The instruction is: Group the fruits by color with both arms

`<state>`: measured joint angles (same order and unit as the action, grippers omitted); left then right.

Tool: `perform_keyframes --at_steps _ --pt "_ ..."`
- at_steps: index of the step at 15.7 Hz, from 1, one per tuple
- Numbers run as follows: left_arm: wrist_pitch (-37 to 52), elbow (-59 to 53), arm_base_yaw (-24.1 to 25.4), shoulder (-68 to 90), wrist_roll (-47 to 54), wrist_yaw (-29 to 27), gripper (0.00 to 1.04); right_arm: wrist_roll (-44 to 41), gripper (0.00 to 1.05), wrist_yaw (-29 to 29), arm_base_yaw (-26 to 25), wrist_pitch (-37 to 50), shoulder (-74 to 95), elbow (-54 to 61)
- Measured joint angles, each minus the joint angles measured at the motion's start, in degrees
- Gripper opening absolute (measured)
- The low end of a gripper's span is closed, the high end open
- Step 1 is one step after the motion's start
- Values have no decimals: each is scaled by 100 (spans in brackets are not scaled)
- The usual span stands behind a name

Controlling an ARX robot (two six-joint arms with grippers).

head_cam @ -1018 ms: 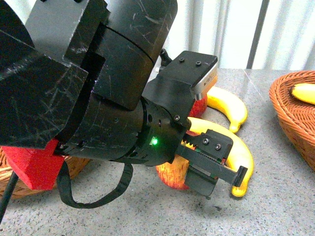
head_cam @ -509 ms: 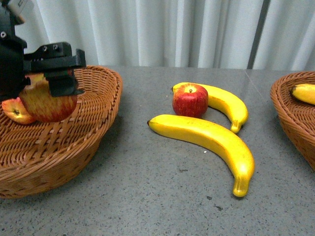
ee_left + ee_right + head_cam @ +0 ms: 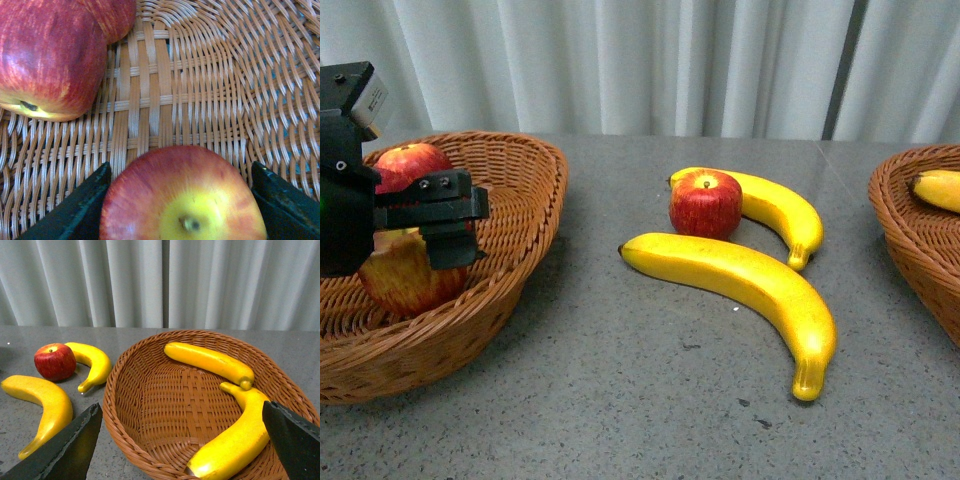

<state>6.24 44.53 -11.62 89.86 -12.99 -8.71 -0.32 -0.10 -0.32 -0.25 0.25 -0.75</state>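
My left gripper point(image 3: 440, 225) is opening around a red apple point(image 3: 405, 275) streaked with yellow, low inside the left wicker basket point(image 3: 535, 215). In the left wrist view this apple point(image 3: 182, 200) sits between both black fingers point(image 3: 75, 210), just above the weave. Two more apples point(image 3: 47, 55) lie in that basket. On the table lie one red apple point(image 3: 706, 203) and two bananas, one long point(image 3: 740, 285) and one behind the apple point(image 3: 785, 215). My right gripper point(image 3: 181, 407) hangs open over the right basket point(image 3: 112, 410), which holds two bananas point(image 3: 210, 360).
The grey table runs between the two baskets, with the loose fruit point(image 3: 54, 361) in its middle. A white curtain point(image 3: 670, 60) closes off the back. The right basket's rim point(image 3: 890, 215) reaches the front view's right edge.
My left arm carried the apple from the table's middle leftward to the left basket, then lowered it deeper inside. The loose fruit on the table has not moved.
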Motion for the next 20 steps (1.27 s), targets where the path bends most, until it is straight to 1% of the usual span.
perform_keyframes --at_steps 1,2,3,5,6,8,9,10,12,16,20 --pt "-74 0 -57 -116 50 -2 96 0 98 0 0 0 0 0" --pt "-138 0 -142 -328 140 -11 99 0 98 0 0 0 0 0" --pt "-227 7 -238 -562 245 -50 97 0 98 0 0 2 0 0" --pt "-413 210 -529 -1021 531 -92 98 0 98 0 0 0 0 0" --pt "-334 328 -629 -1093 706 -81 98 0 98 0 0 0 0 0" --pt "-127 640 -767 -981 1062 109 98 0 98 0 0 0 0 0" --pt "-107 846 -813 -780 1198 321 98 0 98 0 0 0 0 0" --pt "59 1644 -942 426 1690 839 98 0 98 0 0 0 0 0" --pt "15 2146 -1036 1023 1976 1196 98 0 98 0 0 0 0 0" --pt "-155 3108 -1165 1880 2212 1394 98 0 98 0 0 0 0 0" --pt "-236 3425 -1231 2406 2264 1652 98 0 98 0 0 0 0 0"
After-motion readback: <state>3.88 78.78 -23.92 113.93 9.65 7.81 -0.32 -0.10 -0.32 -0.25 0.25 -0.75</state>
